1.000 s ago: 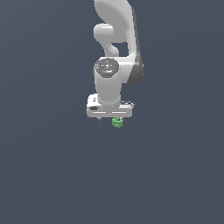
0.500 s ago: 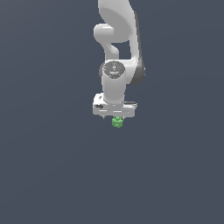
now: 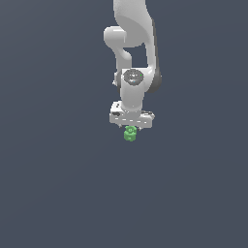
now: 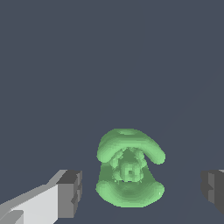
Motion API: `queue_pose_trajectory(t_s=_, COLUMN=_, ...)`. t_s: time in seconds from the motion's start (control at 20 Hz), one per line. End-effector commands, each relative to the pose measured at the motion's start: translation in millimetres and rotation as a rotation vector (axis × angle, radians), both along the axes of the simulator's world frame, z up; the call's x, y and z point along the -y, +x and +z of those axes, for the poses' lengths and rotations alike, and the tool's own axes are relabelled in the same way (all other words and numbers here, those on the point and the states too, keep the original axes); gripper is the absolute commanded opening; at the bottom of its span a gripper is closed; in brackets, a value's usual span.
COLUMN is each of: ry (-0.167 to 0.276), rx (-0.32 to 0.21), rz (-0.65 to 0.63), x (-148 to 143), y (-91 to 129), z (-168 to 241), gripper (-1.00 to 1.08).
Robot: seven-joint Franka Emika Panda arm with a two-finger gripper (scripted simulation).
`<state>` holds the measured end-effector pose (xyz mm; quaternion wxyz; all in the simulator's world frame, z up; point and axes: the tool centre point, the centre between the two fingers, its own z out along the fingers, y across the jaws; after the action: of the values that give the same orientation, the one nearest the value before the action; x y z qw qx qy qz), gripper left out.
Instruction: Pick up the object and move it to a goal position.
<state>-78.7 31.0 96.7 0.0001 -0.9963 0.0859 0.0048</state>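
The object [image 3: 130,133] is a small bright green cup-like lump with a bumpy top. In the exterior view it shows just below my white gripper [image 3: 130,128]. In the wrist view the object [image 4: 129,174] lies between the two dark finger pads [image 4: 70,192], with a clear gap on each side. My gripper [image 4: 141,192] is open and touches nothing. The jaws stand much wider than the object.
A plain dark grey surface [image 3: 58,184] fills both views. The white arm [image 3: 133,43] rises above the gripper towards the top of the exterior view. Nothing else shows.
My gripper has shifted slightly to the exterior view's right and now sits centred over the object. The object has not moved.
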Motion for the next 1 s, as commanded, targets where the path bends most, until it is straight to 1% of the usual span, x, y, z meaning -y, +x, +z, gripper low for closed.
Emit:
queue_pose_trajectory(t_s=0.0, ry=-0.001, rx=0.006, rz=-0.015, x=-3, y=-6, z=-4, gripper=1.00)
queue_pose_trajectory(t_s=0.2, ry=-0.001, rx=0.009, rz=-0.025, x=-5, y=-10, z=-6, gripper=1.00)
queue_pose_trajectory(t_s=0.5, ry=-0.001, rx=0.008, rz=-0.022, x=-5, y=-9, z=-11, gripper=1.00)
queue_pose_trajectory(t_s=0.95, ry=-0.001, rx=0.009, rz=-0.024, x=-5, y=-11, z=-47, gripper=1.00)
